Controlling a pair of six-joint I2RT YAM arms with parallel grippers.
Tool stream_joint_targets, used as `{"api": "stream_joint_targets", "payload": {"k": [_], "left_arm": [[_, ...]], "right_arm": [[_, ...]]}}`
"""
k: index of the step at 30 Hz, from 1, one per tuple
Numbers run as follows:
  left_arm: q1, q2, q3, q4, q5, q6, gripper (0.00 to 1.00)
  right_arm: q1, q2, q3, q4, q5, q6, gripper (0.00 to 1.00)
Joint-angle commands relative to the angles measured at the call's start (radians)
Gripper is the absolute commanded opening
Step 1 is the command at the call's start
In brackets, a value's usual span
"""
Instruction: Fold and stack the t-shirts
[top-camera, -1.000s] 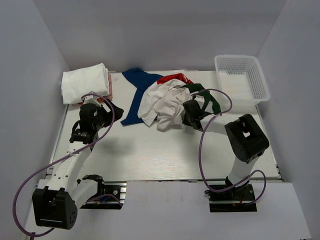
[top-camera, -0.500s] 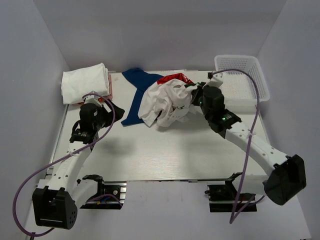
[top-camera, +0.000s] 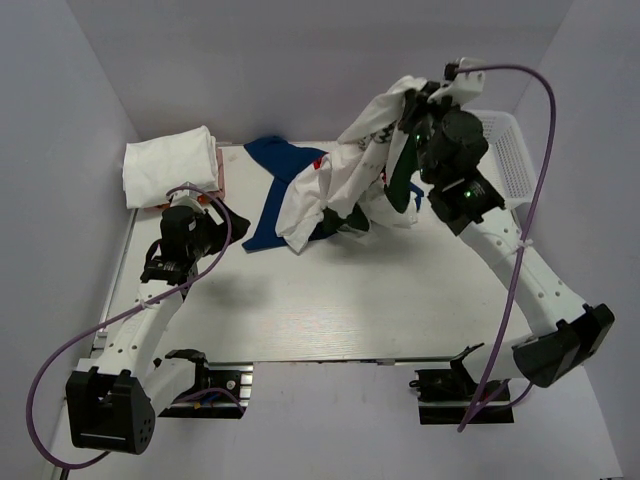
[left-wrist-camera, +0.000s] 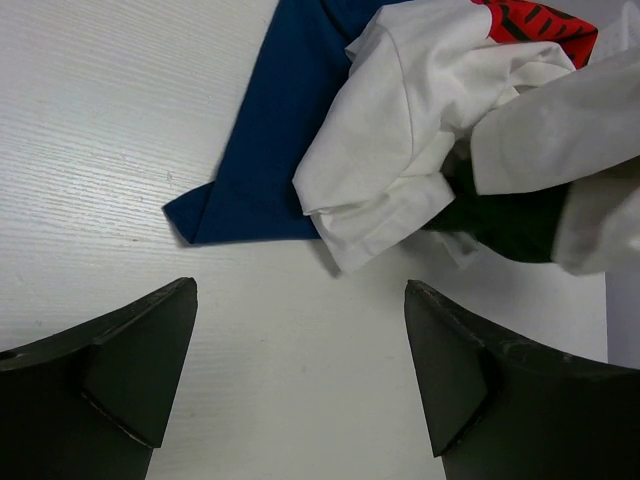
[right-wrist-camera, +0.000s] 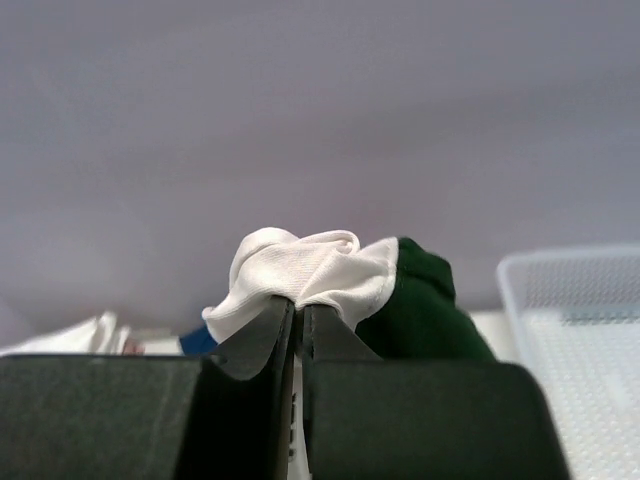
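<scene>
white t-shirt: crumpled, hanging lifted, dark green t-shirt tangled alongside
right tool: clamped on white t-shirt
left tool: apart

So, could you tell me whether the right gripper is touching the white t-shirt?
Touching: the right wrist view shows the right gripper shut on the white t-shirt.
</scene>
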Motion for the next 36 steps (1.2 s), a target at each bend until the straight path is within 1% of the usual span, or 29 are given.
{"api": "stream_joint_targets", "payload": {"k": [1,3,5,7,8,10,11,12,16,18,20,21,23,25,28,30,31,33,34,36], "left_arm": [[0.004,-0.007,0.030,0.009,-0.010,0.011,0.93],[0.004,-0.007,0.041,0.009,-0.010,0.011,0.93],[0.004,0.002,0.059,0.000,-0.019,0.011,0.93],[0.004,0.013,0.072,-0.011,-0.019,0.011,0.93],[0.004,0.013,0.072,-0.011,-0.030,0.011,0.93],[0.004,0.022,0.082,-0.020,-0.041,0.011,0.93],[0.004,0.022,0.082,-0.031,-0.041,0.023,0.93],[0.004,0.022,0.082,-0.031,-0.041,0.023,0.93],[0.004,0.011,0.093,-0.031,-0.059,0.033,0.93],[0.004,0.011,0.093,-0.031,-0.068,0.033,0.93],[0.004,0.011,0.093,-0.031,-0.079,0.033,0.93],[0.004,0.011,0.093,-0.031,-0.079,0.033,0.93],[0.004,0.022,0.105,-0.042,-0.090,0.033,0.93],[0.004,0.033,0.116,-0.042,-0.090,0.033,0.93],[0.004,0.053,0.125,-0.051,-0.101,0.033,0.93],[0.004,0.062,0.135,-0.060,-0.110,0.033,0.93],[0.004,0.072,0.135,-0.060,-0.119,0.033,0.93],[0.004,0.089,0.153,-0.060,-0.119,0.033,0.93],[0.004,0.089,0.153,-0.060,-0.119,0.033,0.93],[0.004,0.126,0.165,-0.060,-0.119,0.033,0.93]], "right_arm": [[-0.029,0.036,0.205,0.137,0.099,-0.137,0.00],[-0.046,0.100,0.293,0.150,0.123,-0.228,0.00],[-0.063,0.168,0.382,0.151,0.159,-0.266,0.00],[-0.084,0.203,0.460,0.154,0.173,-0.344,0.00],[-0.092,0.258,0.552,0.147,0.188,-0.357,0.00],[-0.125,0.294,0.609,0.157,0.230,-0.415,0.00],[-0.133,0.335,0.672,0.192,0.247,-0.429,0.00],[-0.161,0.355,0.698,0.211,0.253,-0.488,0.00],[-0.250,0.459,0.867,0.290,0.267,-0.530,0.00],[-0.305,0.472,0.870,0.303,0.223,-0.529,0.00],[-0.330,0.488,0.870,0.337,0.190,-0.520,0.00],[-0.374,0.496,0.875,0.349,0.178,-0.509,0.00],[-0.400,0.519,0.876,0.367,0.109,-0.477,0.00],[-0.442,0.548,0.878,0.378,0.037,-0.467,0.00],[-0.483,0.626,0.922,0.417,-0.006,-0.478,0.00],[-0.530,0.651,0.916,0.458,-0.032,-0.438,0.00],[-0.540,0.662,0.904,0.478,-0.040,-0.383,0.00],[-0.564,0.688,0.902,0.504,-0.072,-0.360,0.00],[-0.599,0.708,0.902,0.518,-0.107,-0.352,0.00],[-0.616,0.735,0.899,0.509,-0.152,-0.316,0.00]]}}
